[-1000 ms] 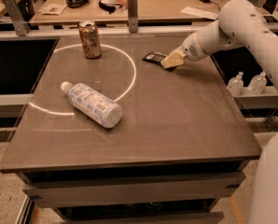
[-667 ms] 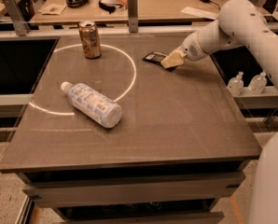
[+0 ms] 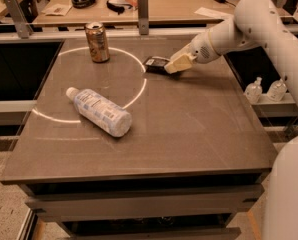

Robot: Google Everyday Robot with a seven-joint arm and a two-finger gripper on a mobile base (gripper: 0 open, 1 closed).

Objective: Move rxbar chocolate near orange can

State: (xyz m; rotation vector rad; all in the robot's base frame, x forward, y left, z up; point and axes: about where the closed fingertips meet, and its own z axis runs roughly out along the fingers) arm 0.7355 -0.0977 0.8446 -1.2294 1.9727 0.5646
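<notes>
The rxbar chocolate (image 3: pixel 155 64), a flat black bar, is low over the table's far middle. My gripper (image 3: pixel 175 64) reaches in from the right on the white arm and is shut on the bar's right end. The orange can (image 3: pixel 97 42) stands upright at the far left of the table, about a can's height to the left of the bar.
A clear plastic bottle (image 3: pixel 99 111) with a white label lies on its side at left centre of the brown table (image 3: pixel 189 134). A pale ring of light (image 3: pixel 139 91) crosses the tabletop. Small bottles (image 3: pixel 265 90) stand on a shelf off the right edge.
My gripper has moved a little to the left toward the can, and the black bar has moved with it.
</notes>
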